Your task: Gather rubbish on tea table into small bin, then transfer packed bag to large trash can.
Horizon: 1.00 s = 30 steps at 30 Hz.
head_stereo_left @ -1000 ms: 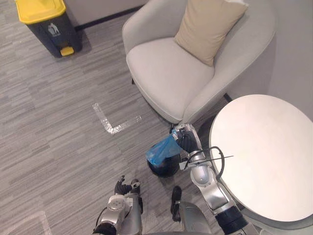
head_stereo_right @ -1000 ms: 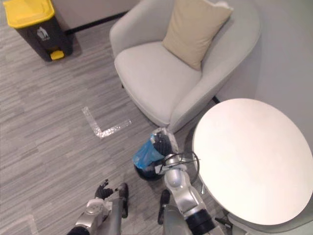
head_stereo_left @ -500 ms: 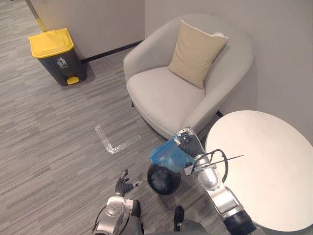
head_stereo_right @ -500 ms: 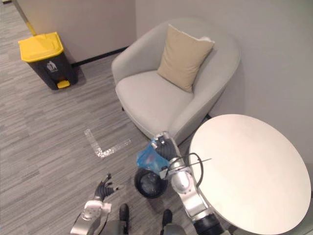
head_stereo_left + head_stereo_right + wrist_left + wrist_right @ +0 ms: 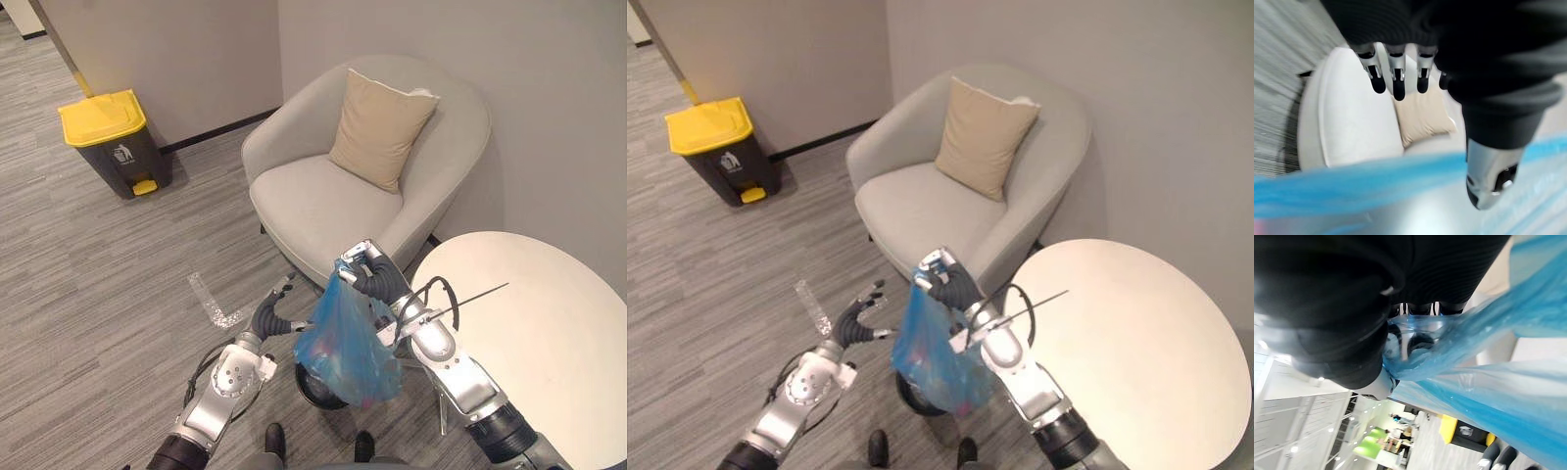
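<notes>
A full blue plastic bag point(image 5: 348, 345) hangs in the air above the small black bin point(image 5: 315, 389), which stands on the floor beside the round table. My right hand point(image 5: 367, 277) is shut on the bag's gathered top point(image 5: 1420, 350). My left hand point(image 5: 270, 313) is raised just left of the bag, fingers point(image 5: 1396, 78) straight and spread, close to the bag's side point(image 5: 1352, 183). The large grey trash can with a yellow lid point(image 5: 110, 142) stands far off by the wall at the upper left.
A light grey armchair point(image 5: 323, 196) with a beige cushion point(image 5: 382, 127) stands right behind the bag. The round white tea table point(image 5: 549, 343) is at the right. A tape mark point(image 5: 211, 299) lies on the grey wood floor, which stretches open toward the trash can.
My right hand has lifted the blue bag up out of the small bin, and it now hangs full length. My left hand has risen from low down to beside the bag. The camera tilted up.
</notes>
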### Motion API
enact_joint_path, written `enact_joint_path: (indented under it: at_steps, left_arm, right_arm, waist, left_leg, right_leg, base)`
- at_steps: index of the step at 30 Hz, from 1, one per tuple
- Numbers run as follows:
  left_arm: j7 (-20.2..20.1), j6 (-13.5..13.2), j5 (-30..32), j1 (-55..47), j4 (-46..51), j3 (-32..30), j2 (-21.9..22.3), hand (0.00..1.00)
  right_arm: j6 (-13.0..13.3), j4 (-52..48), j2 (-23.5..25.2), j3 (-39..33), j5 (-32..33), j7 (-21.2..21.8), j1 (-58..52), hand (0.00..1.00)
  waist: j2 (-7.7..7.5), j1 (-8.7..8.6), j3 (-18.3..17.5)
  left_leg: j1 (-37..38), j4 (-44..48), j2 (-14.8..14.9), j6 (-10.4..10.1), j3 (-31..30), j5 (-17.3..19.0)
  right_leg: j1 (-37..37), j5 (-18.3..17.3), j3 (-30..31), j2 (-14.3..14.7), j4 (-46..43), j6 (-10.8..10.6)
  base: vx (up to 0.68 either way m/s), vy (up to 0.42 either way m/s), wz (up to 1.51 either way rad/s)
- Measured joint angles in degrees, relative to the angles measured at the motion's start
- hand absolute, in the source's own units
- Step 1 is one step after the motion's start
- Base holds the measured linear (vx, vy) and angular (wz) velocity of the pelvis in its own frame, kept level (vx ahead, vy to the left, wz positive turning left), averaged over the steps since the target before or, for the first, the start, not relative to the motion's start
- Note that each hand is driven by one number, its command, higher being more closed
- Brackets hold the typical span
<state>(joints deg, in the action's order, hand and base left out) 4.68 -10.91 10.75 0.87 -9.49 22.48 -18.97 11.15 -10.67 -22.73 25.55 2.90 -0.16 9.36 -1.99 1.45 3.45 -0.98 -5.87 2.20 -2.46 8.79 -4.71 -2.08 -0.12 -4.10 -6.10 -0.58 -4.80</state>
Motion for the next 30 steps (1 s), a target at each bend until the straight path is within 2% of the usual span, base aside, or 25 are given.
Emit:
enact_joint_path:
  at_steps: [4, 10, 16, 24, 25, 30]
  left_arm:
    - [-0.5, -0.1, 2.9, 1.9, 0.3, 2.2, -1.5, 0.0]
    - [-0.9, -1.1, 8.7, 4.5, 1.4, 5.5, -2.8, 0.0]
    - [0.3, -1.1, 15.2, 7.6, 0.7, 6.8, -2.7, 0.0]
    - [0.2, -1.1, 17.5, 8.1, -5.0, 8.2, -0.5, 0.0]
    - [0.2, -1.1, 18.2, 8.1, -6.1, 8.5, 0.2, 1.0]
    - [0.1, -1.1, 19.0, 8.1, -9.8, 9.0, 2.1, 1.0]
  right_arm:
    - [0.2, -0.1, 0.0, 2.1, 2.6, 1.6, 2.1, 1.0]
    - [0.5, -0.6, 0.1, 4.8, 6.3, 2.9, 2.7, 1.0]
    - [1.1, -2.5, 1.3, 6.4, 8.5, 4.2, 4.1, 1.0]
    - [0.8, -2.5, 3.6, 9.0, 9.6, 4.6, 4.6, 1.0]
    - [0.6, -2.4, 4.6, 9.2, 9.8, 4.6, 4.8, 1.0]
    - [-0.2, -2.4, 6.0, 10.8, 10.9, 4.6, 6.1, 1.0]
  waist:
    - [0.25, -0.98, -0.6]
    - [0.46, -1.07, -1.6]
    - [0.08, -1.24, -1.9]
    - [-0.17, -1.4, -2.1]
    - [-0.29, -1.39, -2.2]
    - [-0.81, -1.45, -2.6]
  left_leg:
    - [0.0, -0.1, 0.2, -0.2, 0.0, -0.1]
    - [-0.1, -0.4, 0.2, -0.3, 0.3, -0.4]
    - [-0.4, -0.1, 0.2, -0.3, 0.6, -0.6]
    - [-0.4, -0.1, 0.4, -0.3, 1.0, -0.9]
    - [-0.3, -0.1, 0.5, -0.3, 1.0, -0.9]
    - [-0.3, -0.2, 0.6, -0.4, 1.0, -1.2]
  right_leg:
    - [-0.4, 0.1, 0.3, 0.1, -0.1, 0.2]
    - [-0.8, 0.2, 0.9, 0.2, 0.0, 0.2]
    - [-0.9, 0.9, 1.2, 0.3, 0.7, 0.3]
    - [-1.0, 1.2, 1.6, 0.6, 0.8, 0.6]
    - [-1.0, 1.2, 1.6, 0.7, 0.8, 0.6]
    - [-1.1, 1.4, 1.7, 0.7, 0.8, 0.7]
  base:
    - [-0.08, 0.001, -0.02]
    - [-0.02, 0.003, -0.03]
    - [0.01, 0.001, -0.02]
    - [0.0, 0.0, -0.02]
    - [-0.04, -0.003, -0.01]
    - [-0.02, 0.0, 0.0]
